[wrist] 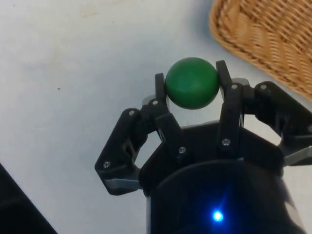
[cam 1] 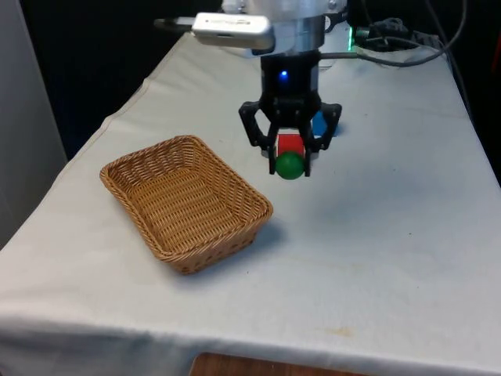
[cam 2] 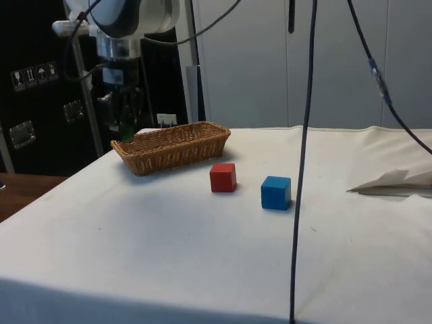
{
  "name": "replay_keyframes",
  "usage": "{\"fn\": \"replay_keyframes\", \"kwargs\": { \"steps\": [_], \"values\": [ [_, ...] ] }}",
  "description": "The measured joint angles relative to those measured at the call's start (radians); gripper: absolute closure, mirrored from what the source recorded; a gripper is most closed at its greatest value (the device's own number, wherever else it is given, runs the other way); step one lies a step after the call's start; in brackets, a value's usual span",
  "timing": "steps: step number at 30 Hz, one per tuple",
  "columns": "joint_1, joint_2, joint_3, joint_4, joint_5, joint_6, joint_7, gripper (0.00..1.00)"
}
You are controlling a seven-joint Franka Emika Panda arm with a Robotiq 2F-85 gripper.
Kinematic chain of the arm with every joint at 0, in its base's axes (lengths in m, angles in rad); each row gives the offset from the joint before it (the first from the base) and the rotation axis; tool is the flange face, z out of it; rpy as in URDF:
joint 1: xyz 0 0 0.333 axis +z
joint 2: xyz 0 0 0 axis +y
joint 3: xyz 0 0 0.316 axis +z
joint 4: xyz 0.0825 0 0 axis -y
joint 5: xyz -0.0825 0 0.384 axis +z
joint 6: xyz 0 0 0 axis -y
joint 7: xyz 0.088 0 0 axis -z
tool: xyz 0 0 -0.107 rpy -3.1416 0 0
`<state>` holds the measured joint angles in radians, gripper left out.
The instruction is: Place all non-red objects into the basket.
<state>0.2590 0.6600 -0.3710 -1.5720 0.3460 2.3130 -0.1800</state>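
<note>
the gripper (cam 1: pixel 290 160) fingers clench the green ball (cam 1: pixel 290 165) above the surface, just beside the basket (cam 1: pixel 235 235); carry it over the rim, release low so it stays inside.

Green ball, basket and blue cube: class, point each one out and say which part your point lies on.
green ball (wrist: pixel 191 83), wrist view, its middle.
basket (cam 1: pixel 205 260), front view, its near wall.
blue cube (cam 2: pixel 275 193), side view, its front face.
</note>
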Motion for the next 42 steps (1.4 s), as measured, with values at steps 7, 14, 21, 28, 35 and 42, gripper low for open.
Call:
{"fn": "replay_keyframes", "kwargs": {
  "steps": [7, 14, 21, 28, 35, 42],
  "values": [
    [-0.01, 0.025, -0.03, 0.016, 0.035, 0.0, -0.05, 1.0],
    [-0.019, 0.072, -0.05, 0.057, 0.048, 0.0, -0.068, 1.0],
    [-0.027, 0.126, -0.082, 0.103, 0.06, 0.001, -0.089, 1.0],
    [-0.033, 0.161, -0.113, 0.131, 0.06, 0.002, -0.105, 1.0],
    [-0.041, 0.201, -0.126, 0.138, 0.068, 0.022, -0.12, 1.0],
    [-0.046, 0.239, -0.132, 0.138, 0.1, 0.052, -0.143, 1.0]
  ]
}}
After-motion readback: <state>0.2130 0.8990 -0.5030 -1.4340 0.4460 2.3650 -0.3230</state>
